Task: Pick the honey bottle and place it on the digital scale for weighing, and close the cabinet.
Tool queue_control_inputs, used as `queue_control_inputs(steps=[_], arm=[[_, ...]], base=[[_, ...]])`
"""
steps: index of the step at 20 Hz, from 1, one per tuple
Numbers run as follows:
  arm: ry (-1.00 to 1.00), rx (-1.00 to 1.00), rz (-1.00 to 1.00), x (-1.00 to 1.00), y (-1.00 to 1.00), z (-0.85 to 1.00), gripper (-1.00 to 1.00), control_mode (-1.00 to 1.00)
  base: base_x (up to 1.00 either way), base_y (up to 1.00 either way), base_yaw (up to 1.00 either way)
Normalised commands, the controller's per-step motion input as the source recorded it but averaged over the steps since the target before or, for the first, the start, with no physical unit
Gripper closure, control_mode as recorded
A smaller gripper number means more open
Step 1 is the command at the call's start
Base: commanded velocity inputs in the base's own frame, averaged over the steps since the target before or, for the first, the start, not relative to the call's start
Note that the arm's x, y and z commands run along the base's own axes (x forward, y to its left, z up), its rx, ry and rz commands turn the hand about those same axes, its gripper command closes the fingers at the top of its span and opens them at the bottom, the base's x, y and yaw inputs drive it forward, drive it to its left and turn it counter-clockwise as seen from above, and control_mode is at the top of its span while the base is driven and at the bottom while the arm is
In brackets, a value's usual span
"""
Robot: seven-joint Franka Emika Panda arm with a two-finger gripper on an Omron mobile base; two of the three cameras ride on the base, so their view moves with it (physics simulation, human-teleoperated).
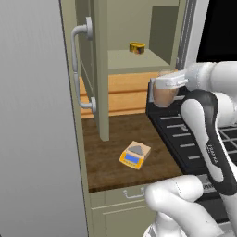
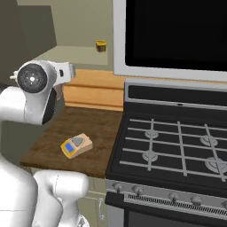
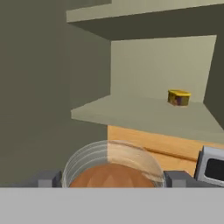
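Bottle (image 1: 164, 94): I hold it in the gripper (image 3: 112, 178), in the air above the counter's (image 1: 111, 159) right edge.
Scale (image 1: 135, 154): near the counter's front edge.
Advice: I should lower slowly and centre the bottle on the platform.
Cabinet (image 1: 88, 69): door is open.

Honey bottle (image 3: 114, 168) between the jaws, yellow tin (image 3: 178, 97) on cabinet (image 3: 144, 111) shelf beyond.

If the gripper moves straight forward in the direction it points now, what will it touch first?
Probably the open cabinet's back wall above the shelf, left of the yellow tin. The gripper holds the honey bottle, which would touch first. Depth is uncertain.
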Motion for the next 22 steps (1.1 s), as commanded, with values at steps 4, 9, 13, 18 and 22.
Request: queue_control_inputs(steps=[4, 9, 13, 18, 22], arm=[[0.00, 0.00, 0.20, -0.21, -0.33, -0.75, 1.00, -1.00], [0.00, -0.01, 0.16, -0.05, -0.15, -0.80, 1.00, -1.00], [0.01, -0.01, 0.12, 0.00, -0.01, -0.79, 1.00, -1.00], [0.09, 0.00, 0.16, 0.07, -0.09, -0.67, 1.00, -1.00], [0.03, 0.00, 0.22, 0.21, -0.02, -0.60, 1.00, -1.00]], base=[[0.00, 0.00, 0.00], [0.00, 0.00, 0.00], [0.00, 0.00, 0.00], [0.00, 0.00, 0.00], [0.00, 0.00, 0.00]])
